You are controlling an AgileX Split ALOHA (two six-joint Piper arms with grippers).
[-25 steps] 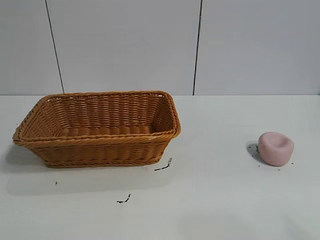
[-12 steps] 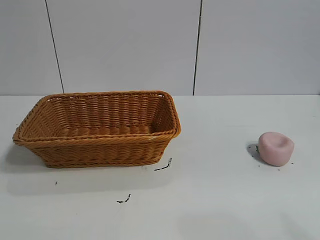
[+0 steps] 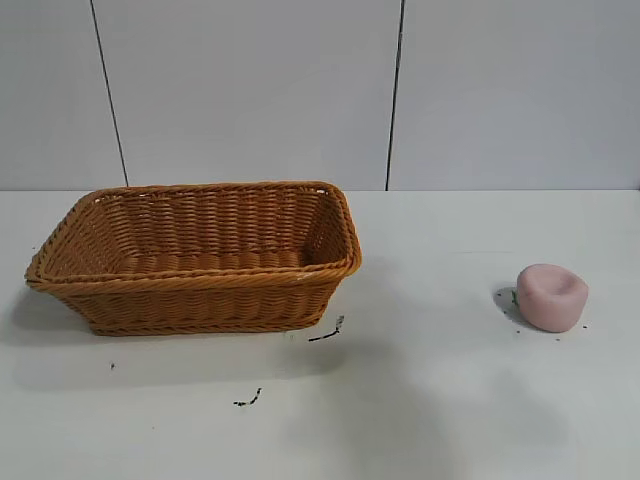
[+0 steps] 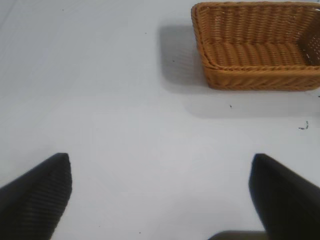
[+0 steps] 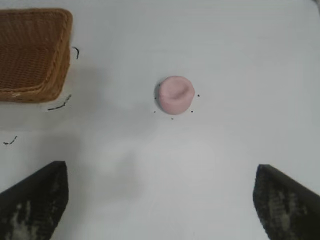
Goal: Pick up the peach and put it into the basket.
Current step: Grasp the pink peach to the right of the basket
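- Exterior view: the basket (image 3: 195, 255) sits on the white table (image 3: 430, 400), and the peach (image 3: 551, 296) rests on the tabletop well apart from the basket, off toward the right arm's side, dimple up. Small dark specks (image 3: 325, 333) lie on the table just beside the basket's near corner. No writing or label shows on anything. Neither arm appears here.
- Left wrist view: the left gripper (image 4: 160, 192) hovers above bare table, its two dark fingers (image 4: 37, 192) spread wide with nothing between them. The basket (image 4: 257, 45) lies farther out, well apart from the gripper.
- Right wrist view: the right gripper (image 5: 160, 197) hangs above the table, fingers (image 5: 285, 200) set wide apart and holding nothing. The peach (image 5: 174, 94) sits on the table beyond the gap between the fingers, untouched, with the basket (image 5: 32, 55) well off to one side of it.
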